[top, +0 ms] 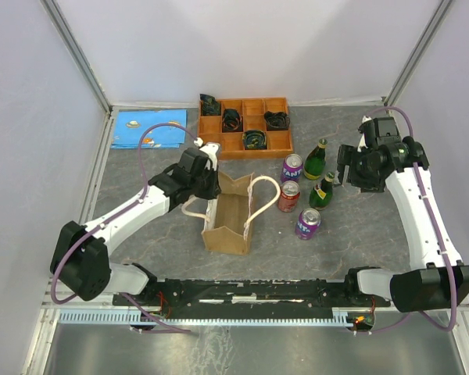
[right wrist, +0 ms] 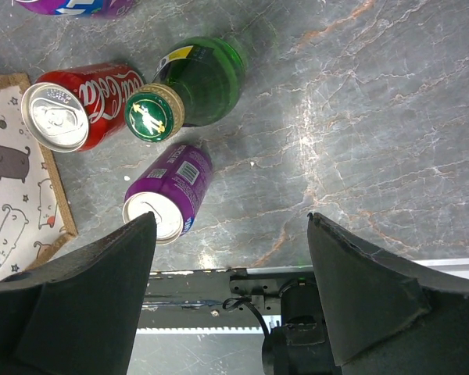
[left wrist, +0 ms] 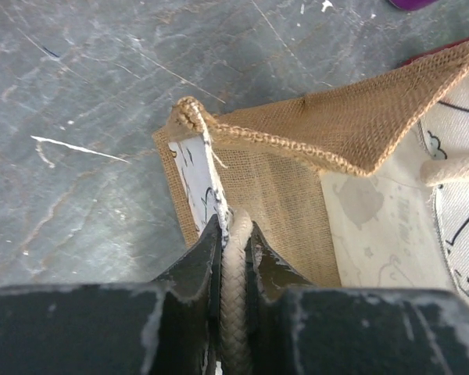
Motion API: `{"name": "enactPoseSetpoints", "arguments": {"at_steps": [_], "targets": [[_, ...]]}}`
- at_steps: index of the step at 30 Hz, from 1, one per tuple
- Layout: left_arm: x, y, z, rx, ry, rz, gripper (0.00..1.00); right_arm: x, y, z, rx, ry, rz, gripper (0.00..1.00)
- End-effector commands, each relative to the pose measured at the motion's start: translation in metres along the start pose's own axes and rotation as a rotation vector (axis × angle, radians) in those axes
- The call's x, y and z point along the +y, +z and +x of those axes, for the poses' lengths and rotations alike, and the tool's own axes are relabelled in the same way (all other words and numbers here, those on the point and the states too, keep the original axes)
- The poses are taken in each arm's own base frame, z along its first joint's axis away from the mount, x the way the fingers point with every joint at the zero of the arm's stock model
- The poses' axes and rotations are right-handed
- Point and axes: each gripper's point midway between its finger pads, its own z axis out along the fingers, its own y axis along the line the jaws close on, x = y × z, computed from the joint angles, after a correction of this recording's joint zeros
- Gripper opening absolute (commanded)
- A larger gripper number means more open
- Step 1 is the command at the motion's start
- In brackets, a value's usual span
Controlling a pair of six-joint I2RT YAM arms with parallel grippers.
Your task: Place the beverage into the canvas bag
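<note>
The tan canvas bag [top: 228,219] stands open mid-table, its cream rope handles looped to either side. My left gripper [top: 207,183] is at the bag's far left corner. In the left wrist view it [left wrist: 234,226] is shut on a rope handle [left wrist: 236,297] beside the burlap wall [left wrist: 352,125]. To the right of the bag stand a red can [top: 289,196], two purple cans [top: 292,167] [top: 307,223] and two green bottles [top: 316,158] [top: 324,189]. My right gripper [top: 345,168] hovers open and empty to the right of them. The right wrist view [right wrist: 230,223] shows a purple can [right wrist: 168,191], the red can [right wrist: 74,105] and a bottle [right wrist: 187,90].
A wooden compartment tray [top: 279,142] with dark items sits at the back centre. A blue printed sheet [top: 148,129] lies at the back left. White walls enclose the grey table. The arm bases and a metal rail [top: 242,293] run along the near edge.
</note>
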Motion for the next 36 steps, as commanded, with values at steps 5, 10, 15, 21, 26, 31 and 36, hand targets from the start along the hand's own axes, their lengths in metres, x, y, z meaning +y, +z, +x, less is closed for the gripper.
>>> {"name": "enactPoseSetpoints", "arguments": {"at_steps": [5, 10, 15, 21, 26, 31, 36], "targets": [[-0.018, -0.001, 0.013, 0.012, -0.253, -0.010, 0.03, 0.002, -0.001, -0.004, -0.038, -0.017, -0.014, 0.86], [-0.012, 0.002, 0.017, -0.001, -0.389, -0.061, 0.03, 0.000, -0.003, -0.001, -0.039, -0.016, -0.011, 0.86], [-0.017, 0.003, 0.000, -0.045, -0.459, -0.065, 0.03, -0.001, -0.002, 0.002, -0.038, -0.013, -0.007, 0.87], [-0.025, 0.007, -0.017, -0.077, -0.502, -0.084, 0.03, 0.000, -0.001, 0.002, -0.039, -0.004, -0.013, 0.87], [-0.032, 0.012, -0.019, -0.071, -0.538, -0.094, 0.03, 0.000, -0.001, 0.003, -0.042, -0.001, -0.014, 0.87], [-0.038, 0.014, -0.020, -0.067, -0.532, -0.087, 0.03, -0.002, 0.000, 0.008, -0.037, 0.002, -0.009, 0.87], [-0.041, 0.011, -0.014, -0.056, -0.530, -0.074, 0.03, -0.003, 0.001, 0.010, -0.038, 0.005, -0.007, 0.87]]}}
